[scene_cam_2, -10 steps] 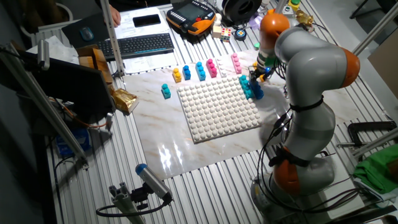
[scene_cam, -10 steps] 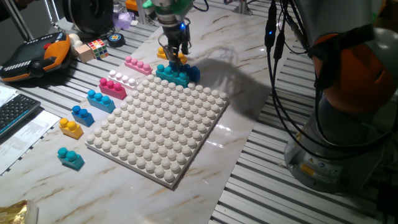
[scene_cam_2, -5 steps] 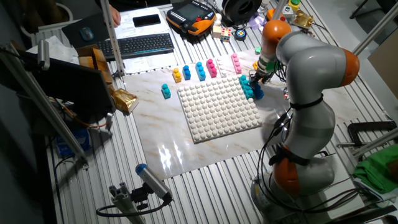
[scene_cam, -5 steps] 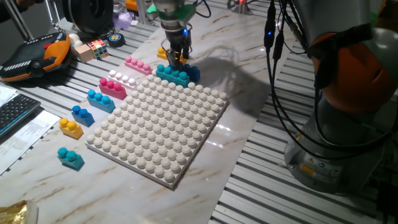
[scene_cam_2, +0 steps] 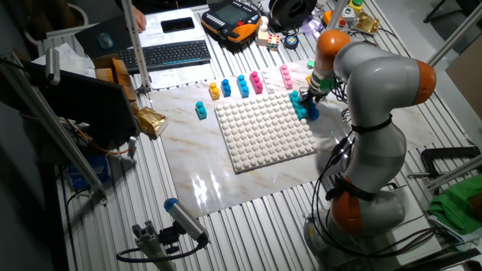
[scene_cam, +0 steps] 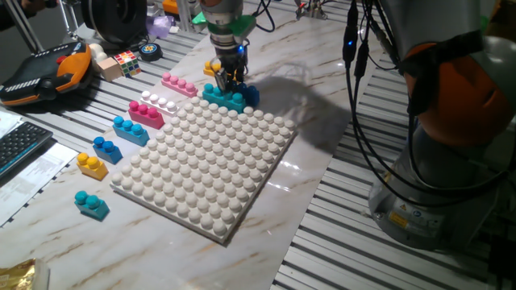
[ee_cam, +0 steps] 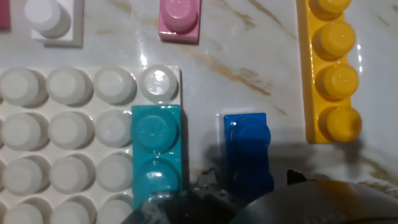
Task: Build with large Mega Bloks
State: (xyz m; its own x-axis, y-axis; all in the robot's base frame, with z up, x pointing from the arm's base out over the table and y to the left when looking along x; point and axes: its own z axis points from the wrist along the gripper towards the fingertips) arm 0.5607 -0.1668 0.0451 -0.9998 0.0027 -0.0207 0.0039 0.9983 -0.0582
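My gripper hangs low over the far corner of the white baseplate, just above a teal brick and a blue brick. In the hand view the teal brick sits on the baseplate's edge. The blue brick lies beside it on the table, between my blurred dark fingers. The jaws look spread to either side of it and hold nothing. A long yellow brick lies to the right. The other fixed view shows the gripper at the same corner.
Left of the baseplate lie a pink brick, a magenta brick with a white one beside it, a light blue brick, and small blue, yellow and teal bricks. A puzzle cube and a pendant lie at the far left.
My gripper has come down a little, closer to the teal and blue bricks. The bricks have not moved.
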